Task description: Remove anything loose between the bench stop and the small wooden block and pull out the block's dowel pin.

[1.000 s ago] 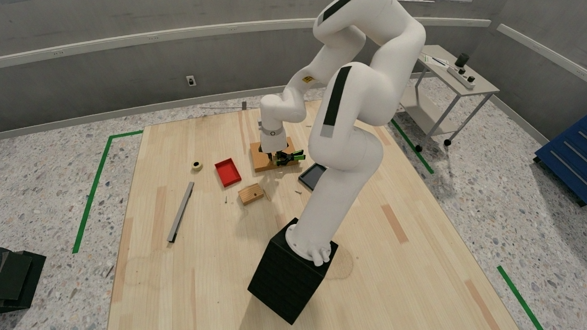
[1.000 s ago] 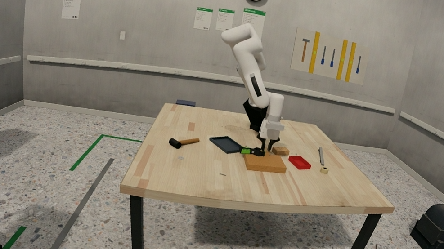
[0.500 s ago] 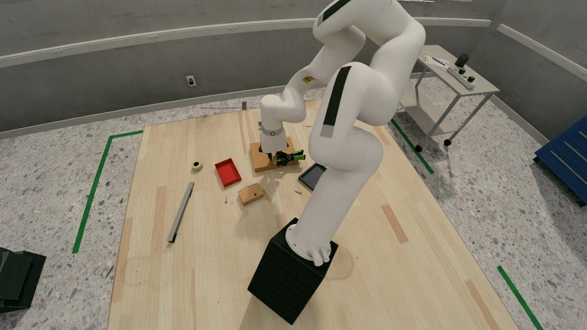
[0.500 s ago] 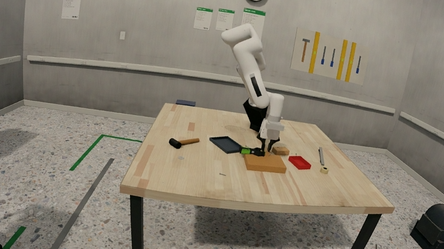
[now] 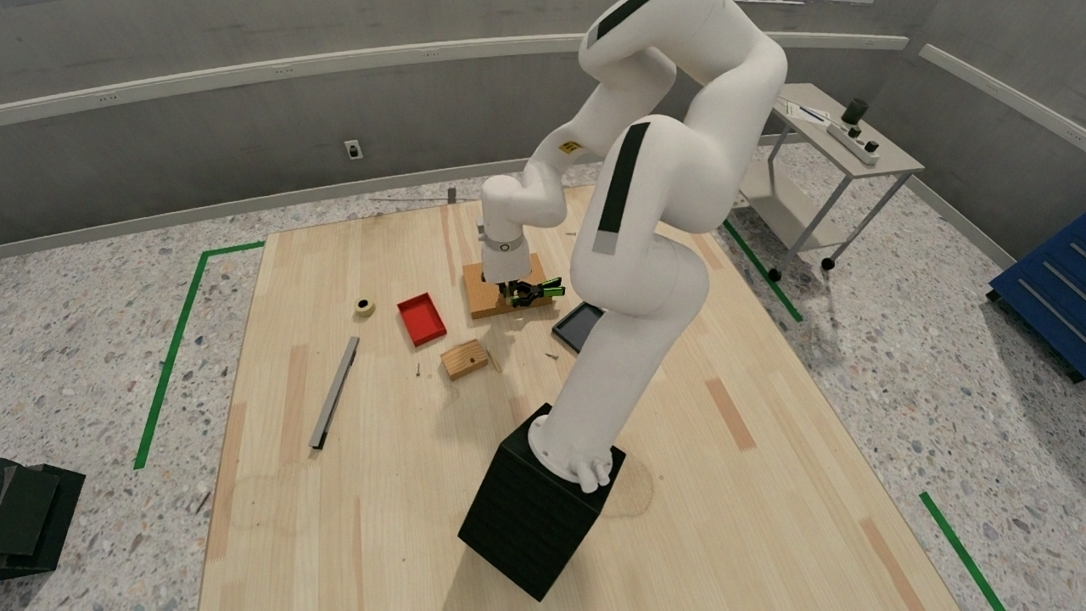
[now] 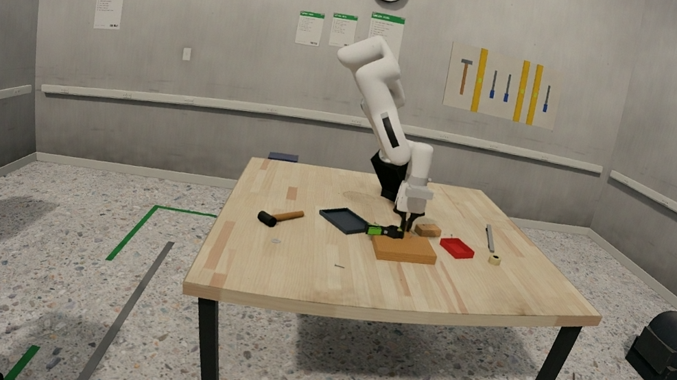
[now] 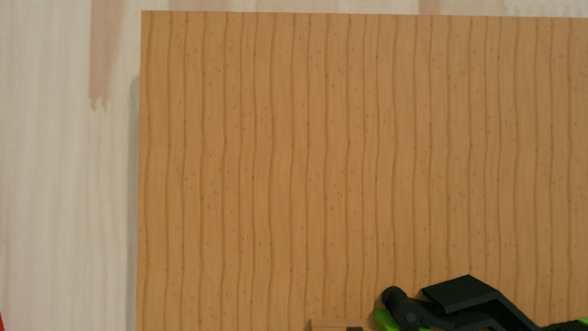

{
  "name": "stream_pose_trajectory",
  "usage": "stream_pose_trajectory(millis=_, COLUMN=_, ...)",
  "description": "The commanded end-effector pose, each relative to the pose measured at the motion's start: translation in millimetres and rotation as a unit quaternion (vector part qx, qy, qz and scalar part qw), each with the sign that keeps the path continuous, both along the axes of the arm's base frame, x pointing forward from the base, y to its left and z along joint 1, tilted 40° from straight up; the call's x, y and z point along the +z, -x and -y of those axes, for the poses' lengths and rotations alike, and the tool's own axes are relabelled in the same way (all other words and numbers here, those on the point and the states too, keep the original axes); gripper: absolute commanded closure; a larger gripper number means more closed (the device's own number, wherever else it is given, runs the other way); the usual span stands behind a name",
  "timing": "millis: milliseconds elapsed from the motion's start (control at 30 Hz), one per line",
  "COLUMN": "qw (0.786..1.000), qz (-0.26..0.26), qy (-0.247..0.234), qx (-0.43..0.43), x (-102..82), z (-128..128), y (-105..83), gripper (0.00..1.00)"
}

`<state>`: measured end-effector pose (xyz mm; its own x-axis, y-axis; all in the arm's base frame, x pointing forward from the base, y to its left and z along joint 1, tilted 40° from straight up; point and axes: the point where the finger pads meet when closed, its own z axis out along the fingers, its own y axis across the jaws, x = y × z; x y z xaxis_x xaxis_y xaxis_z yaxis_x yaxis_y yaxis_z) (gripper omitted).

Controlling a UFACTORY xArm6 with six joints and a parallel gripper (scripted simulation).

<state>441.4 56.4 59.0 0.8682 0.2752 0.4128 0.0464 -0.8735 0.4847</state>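
The orange-brown bench board (image 5: 477, 300) (image 6: 405, 251) (image 7: 299, 161) lies mid-table. The black and green spring clamp (image 5: 540, 290) (image 6: 378, 230) (image 7: 459, 303) rests at the board's edge. Only the top edge of the small wooden block (image 7: 331, 325) shows, at the bottom of the wrist view beside the clamp's jaw. My gripper (image 5: 506, 289) (image 6: 405, 227) points straight down onto that block with its fingers drawn narrow, shut on the dowel pin. The pin, the hole and the bench stop are hidden by the wrist and fingers. The fingertips are outside the wrist view.
A second loose wooden block (image 5: 463, 358) (image 6: 427, 229) with a hole lies near the board. A red tray (image 5: 421, 319) (image 6: 456, 247), a dark tray (image 5: 579, 325) (image 6: 344, 219), a tape roll (image 5: 364, 306), a metal bar (image 5: 333, 391) and a hammer (image 6: 279, 216) lie around. Small screws are scattered.
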Motion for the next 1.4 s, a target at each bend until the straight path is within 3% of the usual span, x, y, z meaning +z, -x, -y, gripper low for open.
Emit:
stream_pose_trajectory(millis=0, qw=1.000, qz=0.001, qy=-0.001, qx=0.001, x=0.8, z=-0.7, y=-0.5, gripper=0.92)
stream_pose_trajectory(millis=133, qw=1.000, qz=0.001, qy=-0.001, qx=0.001, x=0.9, z=-0.7, y=-0.5, gripper=0.92)
stream_pose_trajectory(millis=167, qw=1.000, qz=0.001, qy=-0.001, qx=0.001, x=0.9, z=-0.7, y=-0.5, gripper=1.00)
stream_pose_trajectory(millis=1367, qw=1.000, qz=0.001, qy=-0.001, qx=0.001, x=0.8, z=-0.7, y=-0.6, gripper=1.00)
